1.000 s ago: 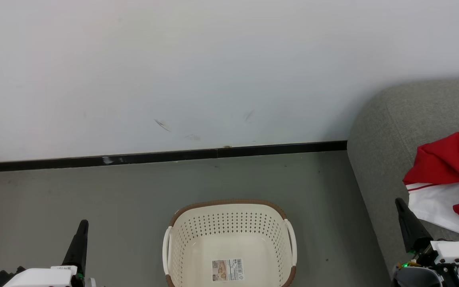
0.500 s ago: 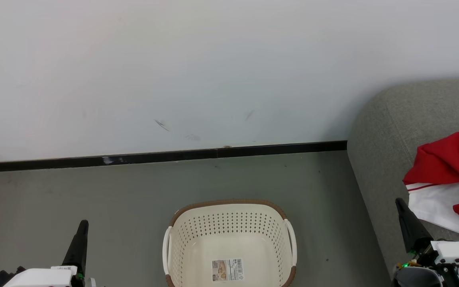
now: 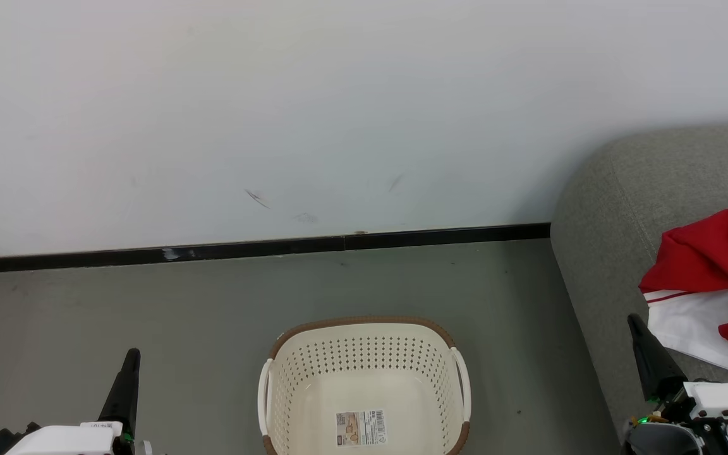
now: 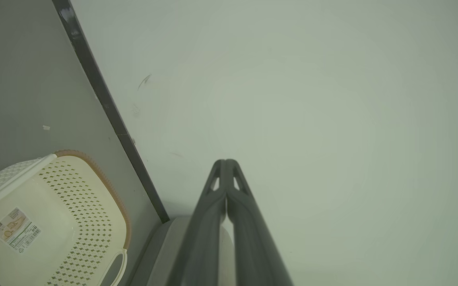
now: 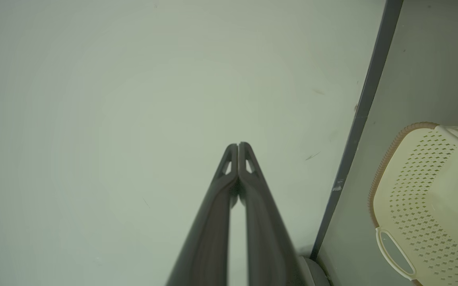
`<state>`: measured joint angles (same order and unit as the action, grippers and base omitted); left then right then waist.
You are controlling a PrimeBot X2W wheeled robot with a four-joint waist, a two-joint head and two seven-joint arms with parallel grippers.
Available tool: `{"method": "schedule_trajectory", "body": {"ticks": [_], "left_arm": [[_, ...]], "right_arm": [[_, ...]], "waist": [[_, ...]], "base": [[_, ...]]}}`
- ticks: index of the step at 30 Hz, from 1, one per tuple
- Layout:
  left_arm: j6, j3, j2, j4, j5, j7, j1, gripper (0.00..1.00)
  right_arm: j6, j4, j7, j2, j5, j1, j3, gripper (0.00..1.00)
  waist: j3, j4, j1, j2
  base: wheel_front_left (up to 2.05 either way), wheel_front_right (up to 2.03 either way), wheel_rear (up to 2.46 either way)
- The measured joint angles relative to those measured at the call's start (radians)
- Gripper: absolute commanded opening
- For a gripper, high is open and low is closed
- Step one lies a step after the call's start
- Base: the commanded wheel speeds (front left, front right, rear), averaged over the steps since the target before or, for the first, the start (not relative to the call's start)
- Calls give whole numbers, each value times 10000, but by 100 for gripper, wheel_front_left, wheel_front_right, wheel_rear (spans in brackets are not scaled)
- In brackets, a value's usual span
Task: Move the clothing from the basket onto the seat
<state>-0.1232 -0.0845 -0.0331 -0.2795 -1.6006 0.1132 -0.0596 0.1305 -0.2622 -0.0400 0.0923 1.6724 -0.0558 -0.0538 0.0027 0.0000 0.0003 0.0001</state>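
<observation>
The cream-white basket stands on the floor at the bottom middle, holding nothing but the label on its floor. Red and white clothing lies crumpled on the grey seat at the right edge. My left gripper rests at the lower left, its fingers pressed together, also seen in its wrist view. My right gripper sits at the lower right beside the seat's front, shut with tips touching. Both wrist views catch part of the basket.
A white wall with a black skirting strip runs behind the basket. Grey floor spreads to the left and behind the basket, and a narrow strip of floor separates basket and seat.
</observation>
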Motion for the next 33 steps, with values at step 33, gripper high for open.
{"method": "schedule_trajectory", "body": {"ticks": [33], "left_arm": [[-27,0,0,0,0,0,0,0]], "right_arm": [[0,-6,-13,-15,-2,-1,-29,0]], "waist": [[2,0,0,0]], "base": [[0,0,0]]}}
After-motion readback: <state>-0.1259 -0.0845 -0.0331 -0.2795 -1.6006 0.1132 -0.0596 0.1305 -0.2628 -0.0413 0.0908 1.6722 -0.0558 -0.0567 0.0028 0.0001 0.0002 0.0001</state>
